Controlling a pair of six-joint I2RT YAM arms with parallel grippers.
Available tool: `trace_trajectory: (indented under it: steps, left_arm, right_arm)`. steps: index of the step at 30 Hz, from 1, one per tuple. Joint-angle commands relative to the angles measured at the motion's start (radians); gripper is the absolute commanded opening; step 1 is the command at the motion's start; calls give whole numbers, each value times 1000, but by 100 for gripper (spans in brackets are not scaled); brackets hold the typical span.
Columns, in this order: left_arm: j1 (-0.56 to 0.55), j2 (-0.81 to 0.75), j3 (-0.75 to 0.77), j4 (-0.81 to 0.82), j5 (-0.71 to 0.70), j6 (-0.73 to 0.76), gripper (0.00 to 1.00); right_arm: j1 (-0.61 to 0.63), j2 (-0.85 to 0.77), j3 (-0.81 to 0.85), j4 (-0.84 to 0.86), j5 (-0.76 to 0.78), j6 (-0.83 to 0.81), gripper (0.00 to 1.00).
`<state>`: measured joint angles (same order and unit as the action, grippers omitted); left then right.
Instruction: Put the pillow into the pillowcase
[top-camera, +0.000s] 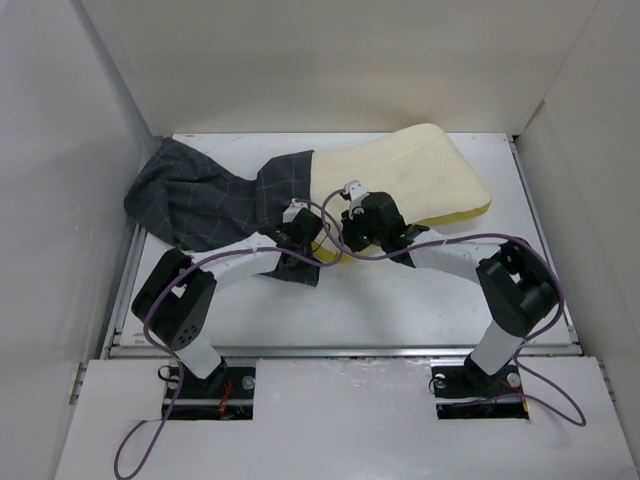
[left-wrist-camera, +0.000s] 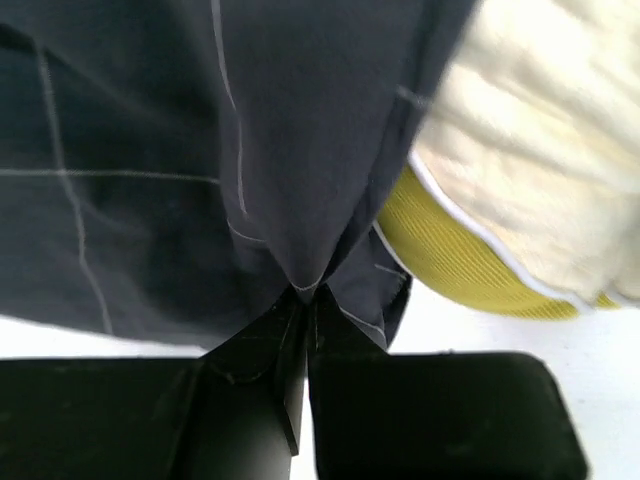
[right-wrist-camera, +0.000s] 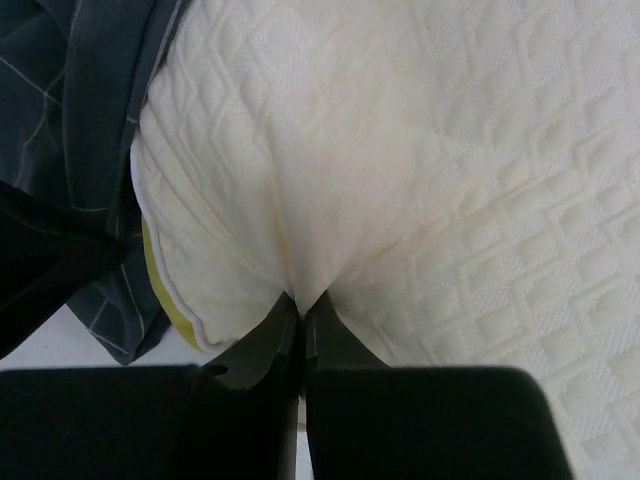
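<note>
Barely, pillow (top-camera: 420, 170) sits inside pillowcase (top-camera: 200, 200).

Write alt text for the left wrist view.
The left gripper pinches a fold of the dark grid-checked pillowcase between closed fingers. To the right lies the cream pillow with its yellow edge, on a white table.
</note>
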<state>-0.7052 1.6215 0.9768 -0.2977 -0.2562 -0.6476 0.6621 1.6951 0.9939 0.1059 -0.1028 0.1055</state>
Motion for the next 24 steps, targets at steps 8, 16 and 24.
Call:
trace_trajectory:
  steps: [8,16,24]
  left_arm:
    - [-154,-218,115,-61,81,11,0]
    - [-244,-170,240,-95,113,11,0]
    - [-255,-170,249,-112,132,-9,37]
  right_arm:
    - [33,-38,51,279,-193,207,0]
    - [96,26,105,448,-118,396,0]
    - [96,34,-44,567,-187,473,8]
